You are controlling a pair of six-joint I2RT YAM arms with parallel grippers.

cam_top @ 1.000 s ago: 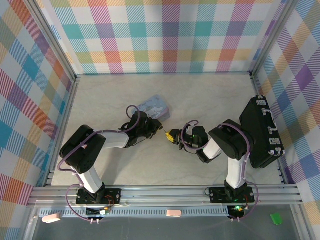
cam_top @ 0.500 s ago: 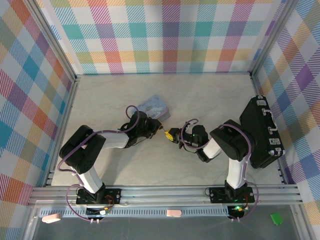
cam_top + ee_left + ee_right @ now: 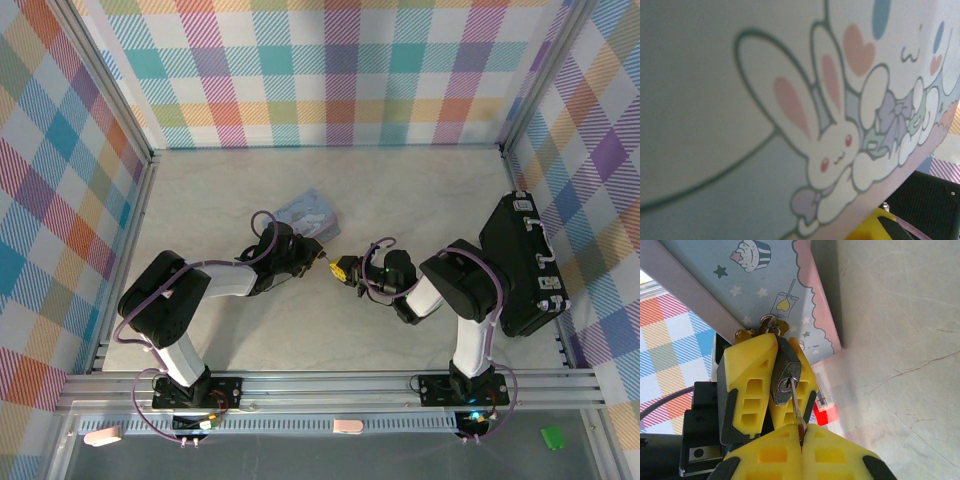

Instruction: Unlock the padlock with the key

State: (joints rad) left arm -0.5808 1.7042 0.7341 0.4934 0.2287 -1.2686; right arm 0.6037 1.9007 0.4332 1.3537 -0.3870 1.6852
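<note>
Right wrist: left gripper (image 3: 774,371) clamps padlock (image 3: 785,382) right at the tin box (image 3: 767,287), right gripper (image 3: 801,428) pinches key (image 3: 796,409) in its keyhole.

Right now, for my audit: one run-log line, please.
left gripper: shut on padlock | right gripper: shut on key | key: tip in padlock keyhole | padlock: at tin box edge

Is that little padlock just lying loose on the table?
No, the padlock sits pinched between the yellow fingers of the left claw, beside the tin box.
</note>
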